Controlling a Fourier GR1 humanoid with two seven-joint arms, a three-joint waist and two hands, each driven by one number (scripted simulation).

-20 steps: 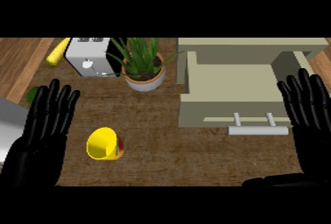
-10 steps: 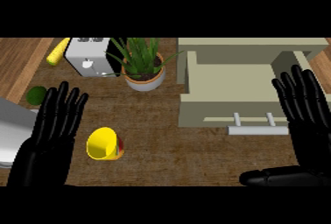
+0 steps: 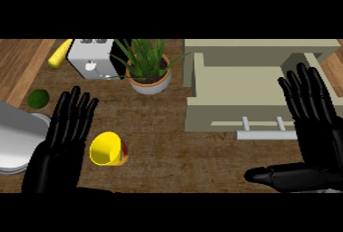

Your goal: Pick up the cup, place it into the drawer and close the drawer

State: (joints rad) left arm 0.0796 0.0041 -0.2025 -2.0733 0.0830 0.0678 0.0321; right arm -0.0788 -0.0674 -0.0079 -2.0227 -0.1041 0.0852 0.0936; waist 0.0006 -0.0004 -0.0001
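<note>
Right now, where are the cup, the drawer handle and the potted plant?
cup (image 3: 107, 148), head view, on its yellow inside.
drawer handle (image 3: 265, 134), head view, on the bar's middle.
potted plant (image 3: 149, 84), head view, on the pot's rim.

table (image 3: 201, 149): dark wood grain, matt | cup (image 3: 107, 148): glossy yellow, smooth, plastic-looking | drawer (image 3: 231, 95): matt beige, smooth; handle (image 3: 266, 132) pale, metal-looking | toaster (image 3: 90, 61): smooth, light grey sheen | left robot hand (image 3: 64, 136), right robot hand (image 3: 315, 118): glossy black
</note>
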